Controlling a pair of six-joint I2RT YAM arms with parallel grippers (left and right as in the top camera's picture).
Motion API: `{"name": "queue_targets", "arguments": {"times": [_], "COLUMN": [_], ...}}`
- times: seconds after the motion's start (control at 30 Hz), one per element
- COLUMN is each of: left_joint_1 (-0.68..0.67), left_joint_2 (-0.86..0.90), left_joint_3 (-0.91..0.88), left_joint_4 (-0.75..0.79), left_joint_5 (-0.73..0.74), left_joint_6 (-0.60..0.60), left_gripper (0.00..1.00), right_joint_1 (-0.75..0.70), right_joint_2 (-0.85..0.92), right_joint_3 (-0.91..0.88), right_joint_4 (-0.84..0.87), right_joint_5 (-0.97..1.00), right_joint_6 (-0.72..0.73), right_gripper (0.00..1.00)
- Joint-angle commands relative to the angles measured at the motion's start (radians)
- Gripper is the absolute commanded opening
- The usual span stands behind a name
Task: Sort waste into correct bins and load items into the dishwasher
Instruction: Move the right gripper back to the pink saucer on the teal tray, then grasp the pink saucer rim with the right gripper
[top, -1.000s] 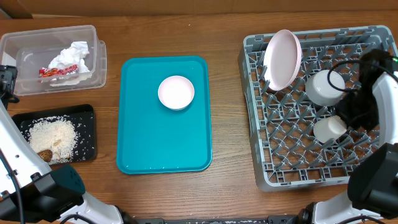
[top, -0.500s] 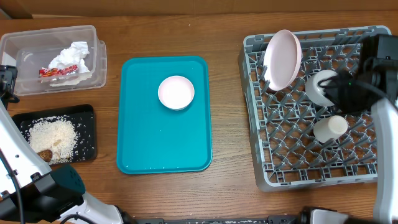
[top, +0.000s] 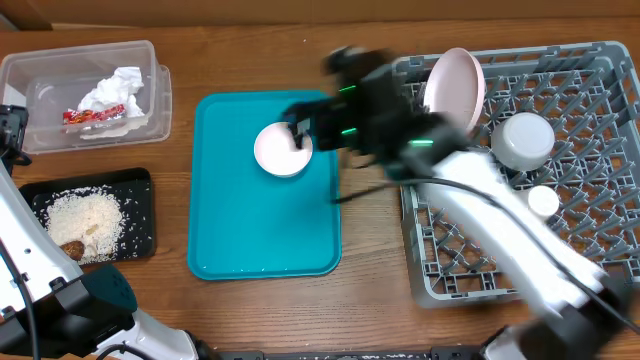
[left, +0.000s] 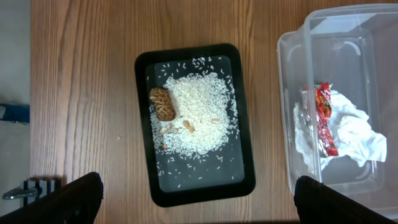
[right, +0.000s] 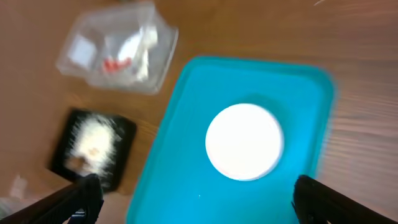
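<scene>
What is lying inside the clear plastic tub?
Inside the clear plastic tub lie a crumpled white napkin and a red-and-white wrapper, which touches it. Anything beneath the napkin's folds is covered and cannot be seen.

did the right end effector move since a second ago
Yes. The right end effector swung left, from above the grey dish rack to over the teal tray, and is now beside the small round dish.
</scene>
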Motion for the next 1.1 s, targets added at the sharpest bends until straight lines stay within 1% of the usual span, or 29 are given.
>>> {"name": "queue_targets", "arguments": {"times": [0.0,0.17,0.3,0.4,0.53,0.7,0.9,1.0,1.07], "left_joint_1": [-0.004,-0.004,-0.004,-0.004,-0.004,-0.004,-0.004,-0.004,-0.004], "left_joint_2": [0.01,0.01,0.01,0.01,0.01,0.01,0.01,0.01,0.01], "left_joint_3": [0.005,0.005,0.005,0.005,0.005,0.005,0.005,0.005,0.005], "left_joint_4": [0.001,0.001,0.001,0.001,0.001,0.001,0.001,0.001,0.001], "left_joint_5": [-0.017,-0.017,-0.017,-0.017,-0.017,-0.017,-0.017,-0.017,-0.017], "left_joint_6": [-0.016,-0.016,-0.016,-0.016,-0.016,-0.016,-0.016,-0.016,-0.016], "left_gripper": [1.0,1.0,1.0,1.0,1.0,1.0,1.0,1.0,1.0], "right_joint_1": [0.094,0.159,0.181,0.198,0.219,0.233,0.233,0.233,0.233], "right_joint_2": [0.157,0.309,0.374,0.391,0.4,0.415,0.463,0.47,0.47], "right_joint_3": [0.005,0.005,0.005,0.005,0.005,0.004,0.004,0.004,0.005], "right_joint_4": [0.041,0.092,0.113,0.108,0.096,0.091,0.084,0.05,0.026], "right_joint_5": [0.175,0.269,0.271,0.265,0.266,0.266,0.319,0.337,0.337], "right_joint_6": [-0.111,-0.22,-0.272,-0.272,-0.279,-0.302,-0.323,-0.323,-0.323], "right_gripper": [1.0,1.0,0.96,0.93,0.84,0.84,0.83,0.79,0.74]}}
